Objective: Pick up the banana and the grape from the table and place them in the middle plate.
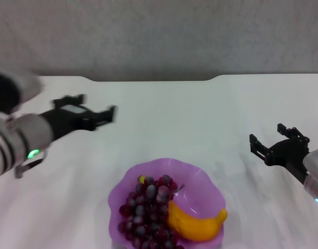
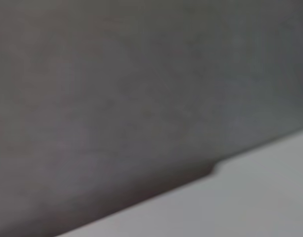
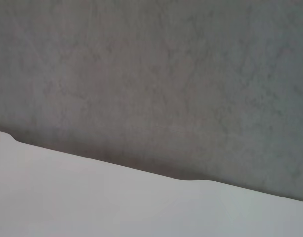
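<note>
The purple scalloped plate (image 1: 201, 180) sits on the white table (image 1: 200, 114) at the near centre. The bunch of dark red grapes (image 1: 148, 210) lies in the plate's left half. The yellow-orange banana (image 1: 197, 225) lies in its right half, touching the grapes. My left gripper (image 1: 93, 106) is open and empty, held above the table to the far left of the plate. My right gripper (image 1: 271, 137) is open and empty, above the table to the plate's right. Neither wrist view shows the plate, the fruit or any fingers.
The table's notched far edge (image 1: 148, 79) meets a grey wall (image 1: 159, 36). The left wrist view shows that wall and a strip of table (image 2: 260, 197). The right wrist view shows the wall and the table edge (image 3: 141, 197).
</note>
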